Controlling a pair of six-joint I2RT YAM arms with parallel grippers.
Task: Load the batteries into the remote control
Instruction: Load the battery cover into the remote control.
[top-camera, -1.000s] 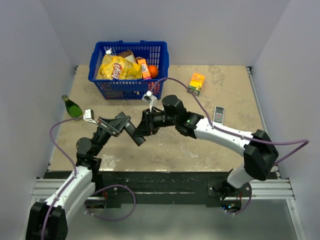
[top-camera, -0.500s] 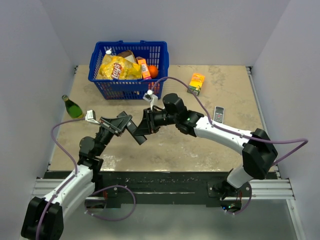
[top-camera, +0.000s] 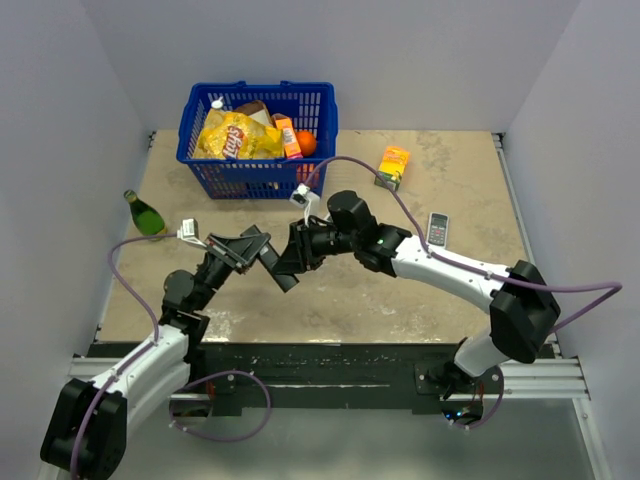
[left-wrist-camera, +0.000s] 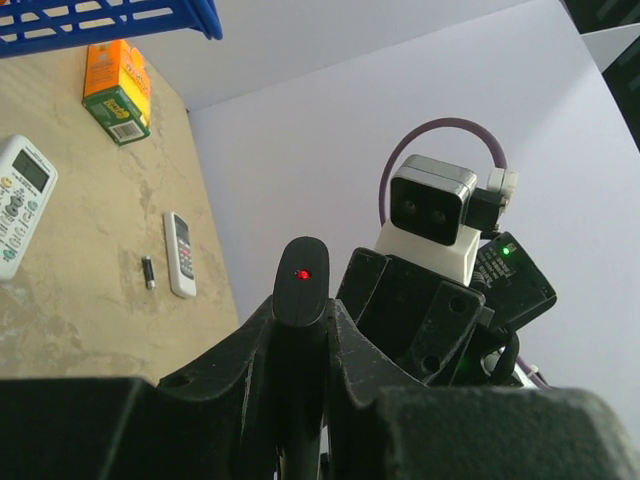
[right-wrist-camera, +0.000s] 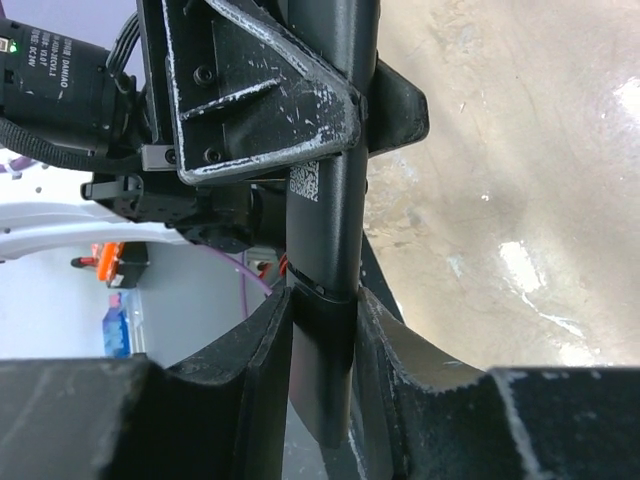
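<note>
Shifted slightly right, the remote control (left-wrist-camera: 302, 300) hangs between your grips: left fingers (left-wrist-camera: 248, 352) pinch its body, right fingers (right-wrist-camera: 258, 340) clamp its end; 1 battery (left-wrist-camera: 149, 272) lies unloaded.

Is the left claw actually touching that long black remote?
Touching. The left wrist view shows the left gripper clamped on the black remote, pressing both its sides.

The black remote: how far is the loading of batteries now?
Done: the black remote is off the table, held up. In hand: the left end effector clamps one end, and the right end effector closes on the other end. Remaining: a battery lies on the table beside a small white remote, not loaded. Whether any battery is inside cannot be seen.
</note>
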